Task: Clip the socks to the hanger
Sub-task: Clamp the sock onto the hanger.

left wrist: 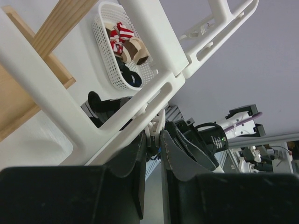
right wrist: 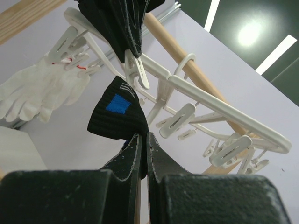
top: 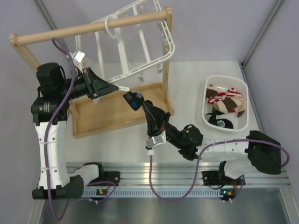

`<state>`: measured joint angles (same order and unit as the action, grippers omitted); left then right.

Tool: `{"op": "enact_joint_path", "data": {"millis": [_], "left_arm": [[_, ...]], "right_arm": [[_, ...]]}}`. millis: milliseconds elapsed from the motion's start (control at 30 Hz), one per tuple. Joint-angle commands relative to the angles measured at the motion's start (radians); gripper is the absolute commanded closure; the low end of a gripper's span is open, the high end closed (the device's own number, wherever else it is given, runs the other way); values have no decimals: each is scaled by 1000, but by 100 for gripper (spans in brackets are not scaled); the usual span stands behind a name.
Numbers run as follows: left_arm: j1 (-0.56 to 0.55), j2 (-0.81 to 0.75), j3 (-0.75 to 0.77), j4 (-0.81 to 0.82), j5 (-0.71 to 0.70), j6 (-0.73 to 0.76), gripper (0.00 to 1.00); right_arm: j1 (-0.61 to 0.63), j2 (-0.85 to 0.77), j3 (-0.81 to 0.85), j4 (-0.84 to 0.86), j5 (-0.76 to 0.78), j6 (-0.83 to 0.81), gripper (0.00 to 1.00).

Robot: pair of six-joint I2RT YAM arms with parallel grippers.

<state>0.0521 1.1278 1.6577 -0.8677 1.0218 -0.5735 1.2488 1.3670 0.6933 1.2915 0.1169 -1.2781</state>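
While pale walls (top: 219, 28) enclose the white table (top: 187, 79), the left gripper (left wrist: 159, 135) pinches a hanger (left wrist: 154, 32) clip (left wrist: 156, 125); the right gripper (right wrist: 144, 137) clamps tight on a black sock (right wrist: 117, 112).

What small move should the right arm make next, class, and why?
Probably raise the right gripper slightly, bringing the free edge of the sock up into the clip that the left gripper pinches. The sock, gripped from below, sits just beneath that clip, not yet in it.

Top camera looks down; the left wrist camera looks sideways, the right one up, close, sharing the hanger (left wrist: 149, 32).
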Motion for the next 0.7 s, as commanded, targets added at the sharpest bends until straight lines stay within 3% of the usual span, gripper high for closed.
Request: {"op": "enact_joint_path", "data": {"millis": [0, 667], "left_arm": [[-5, 0, -16, -5, 121, 1, 83], [3, 6, -24, -30, 164, 32, 84]], "right_arm": [[-18, -25, 12, 420, -31, 25, 100], [-43, -17, 49, 419, -91, 34, 100]]}}
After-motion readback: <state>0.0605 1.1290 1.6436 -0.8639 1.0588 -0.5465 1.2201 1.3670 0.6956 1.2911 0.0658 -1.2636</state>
